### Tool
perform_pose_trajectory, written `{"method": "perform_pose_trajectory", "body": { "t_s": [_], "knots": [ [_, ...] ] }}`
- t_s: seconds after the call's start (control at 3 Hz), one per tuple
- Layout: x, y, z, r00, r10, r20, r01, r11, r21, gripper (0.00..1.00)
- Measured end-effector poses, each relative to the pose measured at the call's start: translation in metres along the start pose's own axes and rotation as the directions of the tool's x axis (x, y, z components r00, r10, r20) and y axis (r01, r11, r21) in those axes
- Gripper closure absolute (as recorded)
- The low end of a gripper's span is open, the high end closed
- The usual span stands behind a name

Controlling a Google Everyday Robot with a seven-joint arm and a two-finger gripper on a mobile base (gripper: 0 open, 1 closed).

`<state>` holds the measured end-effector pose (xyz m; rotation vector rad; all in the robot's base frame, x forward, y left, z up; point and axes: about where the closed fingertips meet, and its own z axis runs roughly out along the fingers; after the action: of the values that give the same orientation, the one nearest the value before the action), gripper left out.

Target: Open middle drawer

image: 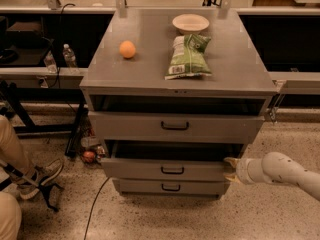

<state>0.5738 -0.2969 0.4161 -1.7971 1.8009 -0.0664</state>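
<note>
Hanging low beside the cabinet (175, 79), the gripper (230, 169) has its fingers spread at the right end of the middle drawer (145, 170). The drawer's wide front runs away leftward and sits slightly out. Its black handle (172, 170) lies well left of the gripper. The floor (200, 219) in front looks free for pulling.

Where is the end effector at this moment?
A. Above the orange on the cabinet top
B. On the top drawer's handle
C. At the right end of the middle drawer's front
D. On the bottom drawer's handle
C: the end effector is at the right end of the middle drawer front, well to the right of its black handle.
</note>
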Motion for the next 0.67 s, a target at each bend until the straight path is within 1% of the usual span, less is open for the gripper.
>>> {"method": "perform_pose_trajectory", "body": {
  "t_s": [0.33, 0.67],
  "knots": [
    [-0.0002, -0.0002, -0.0003, 1.0, 0.0, 0.0, 0.0, 1.0, 0.0, 0.06],
    [-0.0008, 0.0004, 0.0006, 1.0, 0.0, 0.001, 0.0, 1.0, -0.002, 0.0]
  ]
}}
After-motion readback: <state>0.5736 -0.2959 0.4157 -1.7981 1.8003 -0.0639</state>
